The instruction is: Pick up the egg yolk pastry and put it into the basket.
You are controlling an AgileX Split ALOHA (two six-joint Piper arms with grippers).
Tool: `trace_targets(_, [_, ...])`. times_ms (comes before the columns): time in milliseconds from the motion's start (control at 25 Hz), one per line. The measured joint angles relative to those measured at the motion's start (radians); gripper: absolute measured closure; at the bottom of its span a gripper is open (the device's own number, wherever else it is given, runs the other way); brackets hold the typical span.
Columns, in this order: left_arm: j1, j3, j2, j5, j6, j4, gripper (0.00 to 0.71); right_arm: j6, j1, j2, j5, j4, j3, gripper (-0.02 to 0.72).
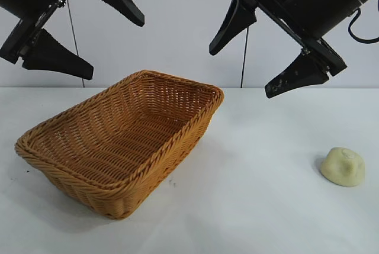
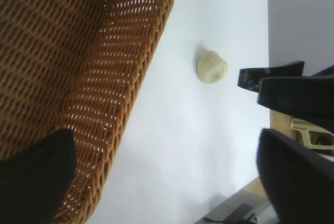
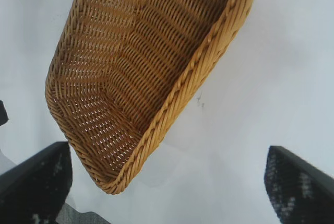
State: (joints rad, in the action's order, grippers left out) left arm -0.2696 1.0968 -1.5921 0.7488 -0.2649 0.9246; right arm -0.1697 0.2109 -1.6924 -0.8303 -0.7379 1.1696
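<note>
The egg yolk pastry (image 1: 342, 166), a small pale cream-yellow dome, lies on the white table at the right front; it also shows in the left wrist view (image 2: 211, 66). The golden-brown wicker basket (image 1: 177, 134) stands empty at the left centre and shows in the left wrist view (image 2: 148, 51) and the right wrist view (image 3: 209, 57). My left gripper (image 1: 112, 44) hangs open high above the basket's far left. My right gripper (image 1: 260, 58) hangs open high at the right, above and behind the pastry. Both are empty.
The white table (image 1: 249, 206) spreads between basket and pastry. A white wall stands behind. The table's edge with grey gear beyond it (image 2: 240, 211) shows in the left wrist view.
</note>
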Motion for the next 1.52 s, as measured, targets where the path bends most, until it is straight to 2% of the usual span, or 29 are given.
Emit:
trace_targets(720, [0.000, 0.000, 0.000, 0.000, 0.001, 0.001, 0.021, 0.001, 0.000, 0.000, 0.000, 0.000, 0.000, 0.010])
trace_targets(920, [0.000, -0.008, 0.052, 0.024, 0.035, -0.036, 0.021, 0.001, 0.000, 0.000, 0.000, 0.000, 0.000, 0.010])
trace_targets(1120, [0.000, -0.074, 0.149, 0.024, 0.170, -0.080, 0.021, 0.001, 0.000, 0.000, 0.000, 0.000, 0.000, 0.010])
trace_targets(1520, [0.000, -0.289, 0.324, -0.015, 0.448, -0.171, 0.021, 0.001, 0.000, 0.000, 0.000, 0.000, 0.000, 0.010])
